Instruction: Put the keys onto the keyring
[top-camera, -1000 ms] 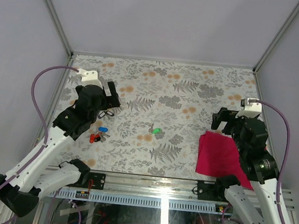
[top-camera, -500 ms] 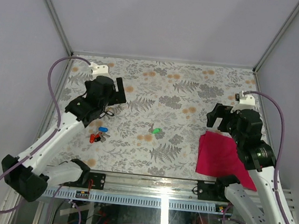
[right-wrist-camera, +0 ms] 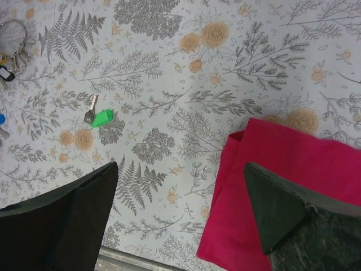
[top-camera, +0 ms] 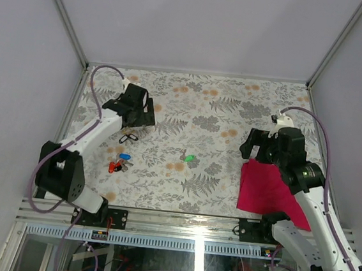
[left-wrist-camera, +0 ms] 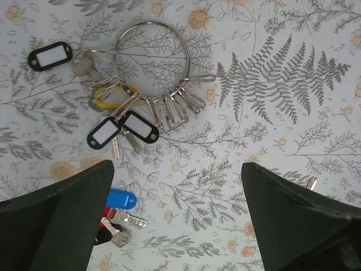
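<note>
The worktop (top-camera: 190, 104) carries every part; nothing is lifted. The red cloth (top-camera: 269, 189) lies at the right and has no role in the task.

The left hand (left-wrist-camera: 176, 166) hangs above the keyring (left-wrist-camera: 150, 22), jaws spread wide and holding nothing. The right hand (right-wrist-camera: 180, 164) hangs over the cloth's left edge, equally wide and empty.

The keyring lies flat at the left, with its dark tags and clips fanned out. The blue key (left-wrist-camera: 119, 199) and the red key (top-camera: 112, 166) lie together just beside it. The green key (right-wrist-camera: 101, 118) lies alone near the centre.

None of the three looks threaded, so treat this as the approach step. The next move probably calls for one hand to pinch a key while the other steadies the ring. The keys are tiny, so centre the jaws exactly.
</note>
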Robot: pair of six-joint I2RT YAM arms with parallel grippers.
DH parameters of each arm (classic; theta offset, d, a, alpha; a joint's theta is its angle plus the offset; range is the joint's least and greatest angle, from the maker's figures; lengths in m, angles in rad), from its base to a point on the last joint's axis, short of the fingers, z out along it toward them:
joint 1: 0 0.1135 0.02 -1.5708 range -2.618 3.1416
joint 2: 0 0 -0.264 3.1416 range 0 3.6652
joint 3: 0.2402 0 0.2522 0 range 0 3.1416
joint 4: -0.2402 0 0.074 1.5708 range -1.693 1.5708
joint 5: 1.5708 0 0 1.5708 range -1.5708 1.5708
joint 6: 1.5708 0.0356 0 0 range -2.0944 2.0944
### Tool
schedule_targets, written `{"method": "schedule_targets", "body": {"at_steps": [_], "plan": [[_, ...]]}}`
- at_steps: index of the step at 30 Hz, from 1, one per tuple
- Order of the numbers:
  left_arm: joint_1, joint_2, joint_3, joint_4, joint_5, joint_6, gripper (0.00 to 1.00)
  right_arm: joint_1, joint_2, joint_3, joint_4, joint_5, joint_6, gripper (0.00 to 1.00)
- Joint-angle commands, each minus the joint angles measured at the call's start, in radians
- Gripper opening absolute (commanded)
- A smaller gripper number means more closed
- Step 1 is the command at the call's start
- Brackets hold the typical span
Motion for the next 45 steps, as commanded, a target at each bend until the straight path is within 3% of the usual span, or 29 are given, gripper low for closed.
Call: {"method": "schedule_targets", "body": {"at_steps": [1,11,16,25,37,45], "plan": [[0.006,0.113,0.093,0.022,0.049,0.048,1.00,-0.006,0.008,-0.015,-0.009,-0.078,0.000,1.00],[0.012,0.377,0.276,0.015,0.091,0.046,1.00,-0.006,0.013,-0.050,0.013,-0.153,0.004,0.98],[0.037,0.466,0.327,0.001,0.083,0.049,0.94,-0.006,0.012,-0.050,0.010,-0.167,-0.005,0.97],[0.088,0.544,0.333,0.017,0.199,0.038,0.89,-0.006,0.021,-0.058,0.019,-0.183,-0.008,0.96],[0.088,0.620,0.359,0.022,0.242,0.030,0.88,-0.005,0.017,-0.061,0.018,-0.188,-0.011,0.95],[0.010,0.619,0.323,0.053,0.276,0.028,0.85,-0.006,0.014,-0.063,0.016,-0.189,-0.011,0.95]]}}
